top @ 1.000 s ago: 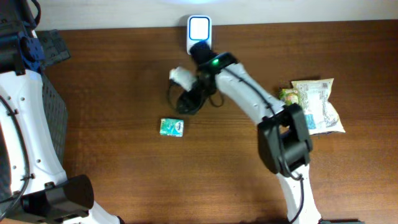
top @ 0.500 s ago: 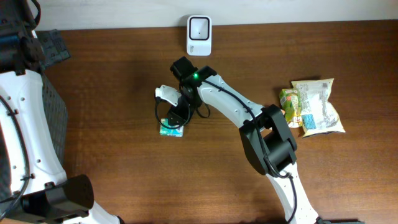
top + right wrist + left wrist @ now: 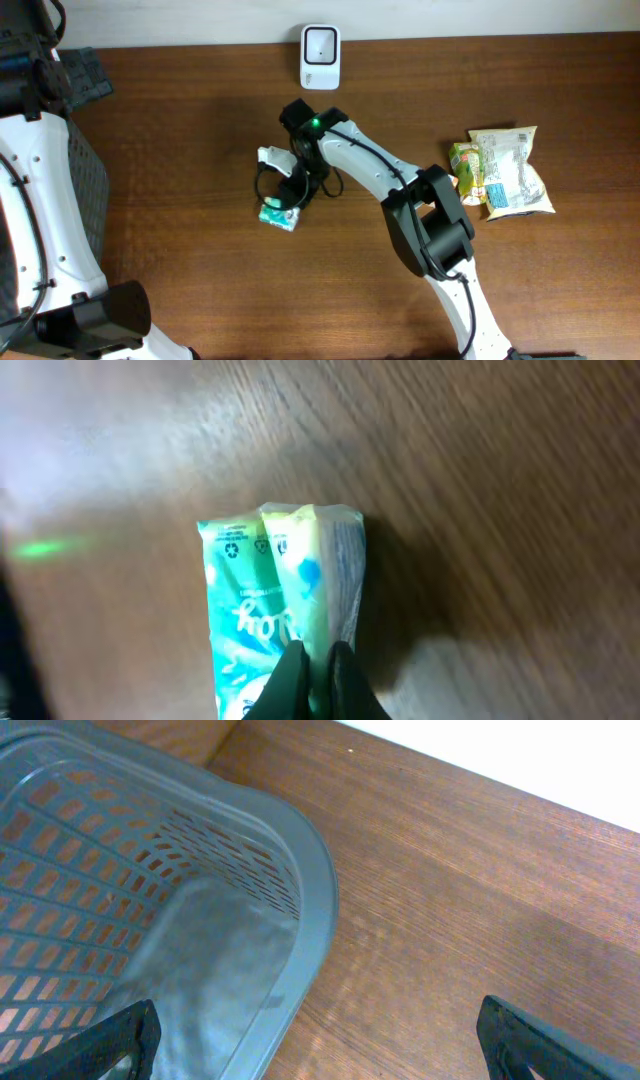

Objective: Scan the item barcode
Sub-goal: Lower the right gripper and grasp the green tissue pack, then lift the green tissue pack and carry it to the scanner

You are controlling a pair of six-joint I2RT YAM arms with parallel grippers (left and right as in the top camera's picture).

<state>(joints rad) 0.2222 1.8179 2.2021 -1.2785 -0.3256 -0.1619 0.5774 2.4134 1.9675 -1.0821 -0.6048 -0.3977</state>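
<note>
Now underway: picking the small green-and-white soft packet (image 3: 275,600) up off the brown wooden tabletop (image 3: 180,280), judged to be the first step toward a scan.
Packet position: lying near the middle of the tabletop, well short of the white box-shaped barcode scanner (image 3: 320,45), which stands at the far edge.
Right pincer (image 3: 315,678): closed tight. Its two black tips pinch a raised fold or seam at the packet's near end, with only a thin sliver of wrapper between them.
Doing it well: lift slowly and straight up, since so narrow a pinch on slack wrapper could slip or tear. Check that the packet hangs steady before carrying it toward the scanner, then turn the barcode face to the scanner window. Which face carries the barcode cannot be told from these views.
Left pincer (image 3: 320,1050): spread wide and holding nothing. It hovers above the rim of a grey perforated plastic basket (image 3: 310,890), well apart from the packet.
</note>
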